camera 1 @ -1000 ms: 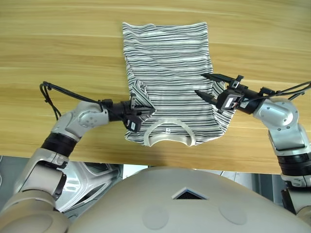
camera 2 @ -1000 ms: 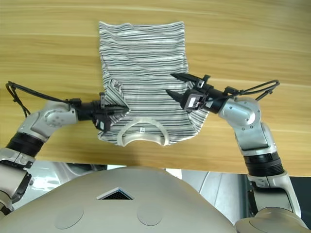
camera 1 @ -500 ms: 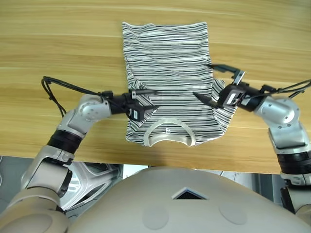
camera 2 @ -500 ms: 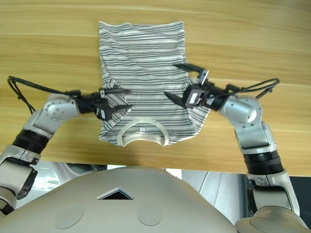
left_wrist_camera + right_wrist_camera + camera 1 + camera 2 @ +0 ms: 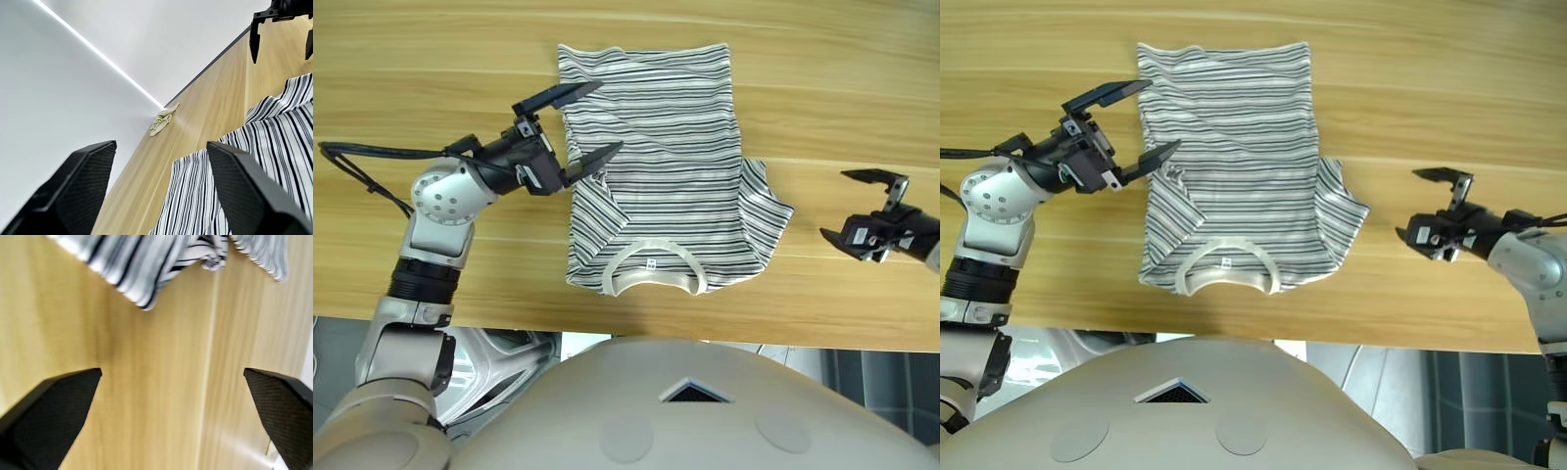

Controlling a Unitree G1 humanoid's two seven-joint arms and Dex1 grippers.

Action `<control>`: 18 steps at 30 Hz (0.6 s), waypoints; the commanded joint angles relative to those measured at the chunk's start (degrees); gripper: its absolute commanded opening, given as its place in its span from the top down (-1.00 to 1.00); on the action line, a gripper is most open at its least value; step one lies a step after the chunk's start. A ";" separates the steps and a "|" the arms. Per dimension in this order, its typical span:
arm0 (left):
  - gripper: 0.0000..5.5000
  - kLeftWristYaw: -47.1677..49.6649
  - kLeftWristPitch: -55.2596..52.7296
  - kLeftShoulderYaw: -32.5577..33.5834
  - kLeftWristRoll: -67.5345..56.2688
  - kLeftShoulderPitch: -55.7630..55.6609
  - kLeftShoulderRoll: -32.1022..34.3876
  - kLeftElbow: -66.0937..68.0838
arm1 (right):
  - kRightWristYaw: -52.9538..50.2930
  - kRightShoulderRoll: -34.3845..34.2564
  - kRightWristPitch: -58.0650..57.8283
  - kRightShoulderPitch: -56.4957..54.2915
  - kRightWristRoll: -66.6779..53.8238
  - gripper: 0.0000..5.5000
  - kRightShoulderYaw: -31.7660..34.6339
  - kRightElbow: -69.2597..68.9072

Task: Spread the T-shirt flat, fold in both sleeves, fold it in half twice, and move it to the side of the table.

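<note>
Both arms have come off the cloth since a second ago: your right gripper has swung out over bare table to the right, and your left gripper has lifted and moved farther away, to the shirt's left edge. Each pincer stands wide apart with nothing in it.

Your T-shirt lies flat at the middle of the table, collar near you and hem far. Its left sleeve is folded in; the right sleeve flares out past the body.

Expect a light, limp knit that sags, drags and creases rather than holding shape. Pinch at an edge, at the sleeve cuff or shoulder seam, and lift low so the layers underneath stay put.

From the head views you get the whole outline. From the right wrist view you get the sleeve's rumpled edge close up. From the left wrist view you get the table's far edge against the wall, with a small pale crumpled thing lying there.
</note>
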State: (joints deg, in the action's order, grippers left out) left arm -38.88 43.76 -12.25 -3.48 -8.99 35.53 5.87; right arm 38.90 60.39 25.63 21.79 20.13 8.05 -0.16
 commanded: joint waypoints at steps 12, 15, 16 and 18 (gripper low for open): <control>-0.25 0.12 1.65 1.48 3.53 1.35 -0.01 0.96 | -1.48 -4.67 0.55 -4.86 2.06 -0.95 -11.87 5.30; -0.25 0.05 1.18 1.50 3.67 1.32 -0.14 0.44 | -1.61 -5.72 0.31 -5.82 2.09 -0.95 -13.28 5.04; -0.25 0.08 1.10 1.52 3.83 1.26 -0.19 0.44 | -1.54 -5.94 0.15 -6.14 2.07 -0.95 -13.71 4.82; -0.25 0.23 0.97 1.58 4.17 1.14 -0.32 0.56 | -1.39 -6.63 -0.12 -7.18 1.75 -0.95 -14.61 4.39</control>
State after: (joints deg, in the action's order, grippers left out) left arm -38.84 44.96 -10.85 -0.14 -7.53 35.29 6.70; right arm 35.19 56.32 26.71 13.17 19.98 -1.77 3.04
